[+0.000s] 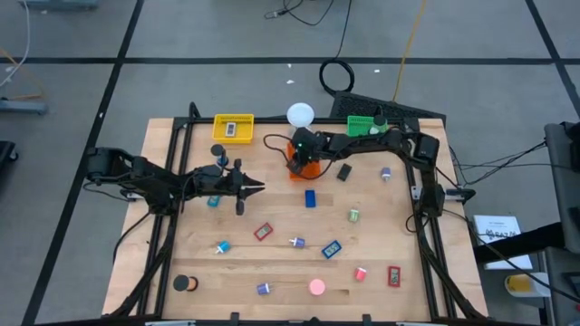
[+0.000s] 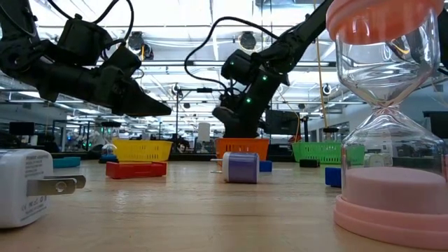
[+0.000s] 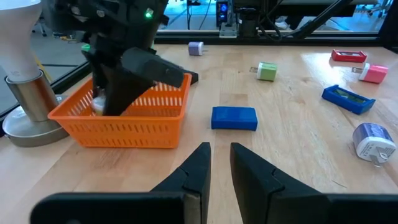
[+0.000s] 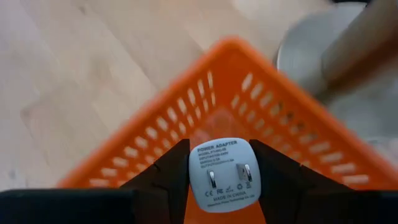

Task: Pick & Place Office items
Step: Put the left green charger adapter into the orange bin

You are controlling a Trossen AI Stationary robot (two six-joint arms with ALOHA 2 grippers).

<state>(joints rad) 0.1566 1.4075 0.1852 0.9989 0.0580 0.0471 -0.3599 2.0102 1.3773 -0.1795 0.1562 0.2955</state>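
My right gripper (image 1: pixel 300 158) hangs over the orange tray (image 1: pixel 309 171), shut on a white power adapter (image 4: pixel 222 174). The tray stands on the table beside the white globe lamp (image 1: pixel 300 115). My left gripper (image 1: pixel 256 187) waits left of the table's middle, pointing toward the right edge. Its fingers (image 3: pixel 221 163) stand a narrow gap apart with nothing between them. Ahead of it a blue block (image 3: pixel 234 118) lies flat on the table. Other office items are scattered over the near half, among them a red block (image 1: pixel 263 232) and a black roll (image 1: pixel 186 283). My right gripper pinches the white power adapter by two opposite sides (image 4: pixel 194 172) between its two fingers (image 4: pixel 166 179). The prong face is turned back toward the wrist. The fingers slant down from the table's right side, over the inside of the orange tray (image 4: pixel 155 127). Whether the adapter touches the tray's floor I cannot tell.
A yellow tray (image 1: pixel 233 127) and a green tray (image 1: pixel 365 125) stand along the far edge. A pink hourglass (image 1: pixel 316 287), a white charger (image 2: pixel 21 185) and a purple adapter (image 2: pixel 241 168) stand near the front edge. Bare wood lies between my two grippers.
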